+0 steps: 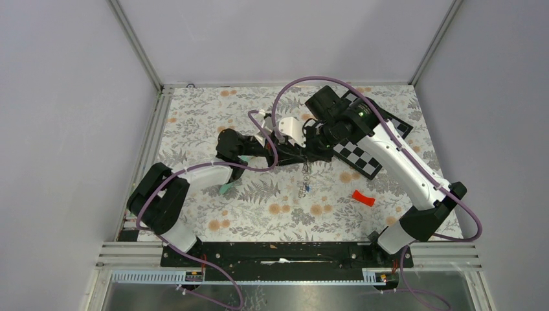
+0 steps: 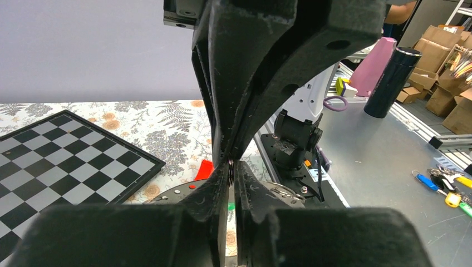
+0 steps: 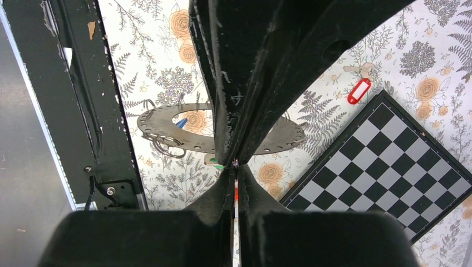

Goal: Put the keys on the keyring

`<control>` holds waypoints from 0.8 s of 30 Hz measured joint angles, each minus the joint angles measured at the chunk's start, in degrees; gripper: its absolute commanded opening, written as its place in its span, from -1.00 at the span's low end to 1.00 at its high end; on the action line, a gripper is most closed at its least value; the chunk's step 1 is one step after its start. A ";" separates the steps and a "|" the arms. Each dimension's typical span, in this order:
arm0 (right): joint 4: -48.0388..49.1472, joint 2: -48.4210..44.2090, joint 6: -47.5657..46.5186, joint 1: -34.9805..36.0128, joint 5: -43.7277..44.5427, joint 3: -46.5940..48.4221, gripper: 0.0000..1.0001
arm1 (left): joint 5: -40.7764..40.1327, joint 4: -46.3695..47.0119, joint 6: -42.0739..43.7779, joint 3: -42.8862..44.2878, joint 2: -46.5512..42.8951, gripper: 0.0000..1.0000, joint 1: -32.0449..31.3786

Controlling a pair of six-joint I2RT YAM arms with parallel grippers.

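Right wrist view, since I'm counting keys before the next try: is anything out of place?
One red-tagged key lies alone on the floral cloth beside a corner of the chessboard, well apart from the keyring, so it looks stray. Nothing appears spilled or broken.

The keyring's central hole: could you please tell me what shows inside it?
Inside the keyring hole show floral tablecloth and a blue tip; the right claw covers the rest.
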 measured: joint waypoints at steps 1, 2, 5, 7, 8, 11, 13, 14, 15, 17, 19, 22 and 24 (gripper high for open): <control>-0.09 0.00 0.00 0.04 -0.07 0.00 -1.00 | -0.09 0.00 -0.04 0.00 0.02 -0.99 0.00; -0.15 0.00 0.00 0.11 -0.17 0.00 -1.00 | -0.09 0.00 -0.04 0.00 0.09 -1.00 0.00; -0.24 0.02 0.02 0.13 -0.17 0.00 -1.00 | -0.04 0.02 -0.07 0.00 0.24 -1.00 0.00; -0.28 0.04 0.04 0.13 -0.17 -0.02 -0.99 | -0.02 0.02 -0.07 0.00 0.31 -1.00 0.00; -0.28 0.04 0.09 0.13 -0.17 -0.02 -0.94 | -0.02 0.02 -0.07 0.00 0.31 -1.00 -0.02; -0.13 -0.02 0.42 0.13 -0.26 -0.33 -0.62 | -0.02 0.00 -0.09 -0.07 0.31 -1.00 -0.04; 0.81 -0.52 0.68 0.11 -0.61 -1.55 -0.47 | -0.09 -0.02 -0.50 -0.33 0.31 -1.00 -0.02; 1.51 -0.96 0.87 0.13 -0.94 -2.40 -0.41 | -0.09 0.00 -0.90 -0.55 0.31 -1.00 0.02; 2.71 -1.66 1.01 0.13 -1.11 -3.72 -0.37 | -0.09 0.15 -1.31 -0.83 0.31 -1.00 0.09; 4.66 -3.37 1.36 0.13 -1.29 -6.45 -0.28 | -0.04 0.94 -2.10 -1.40 0.28 -1.00 0.28; 7.08 -5.73 1.90 0.13 -1.40 -9.66 -0.19 | 0.02 1.55 -2.82 -1.90 0.02 -1.00 0.44; 10.78 -9.68 2.82 0.13 -1.51 -13.92 -0.16 | 0.24 2.40 -3.78 -2.73 -1.20 -1.00 0.55; 12.98 -12.50 3.43 0.13 -1.88 -16.41 -0.16 | 0.37 3.04 -4.17 -3.28 -2.34 -1.00 0.66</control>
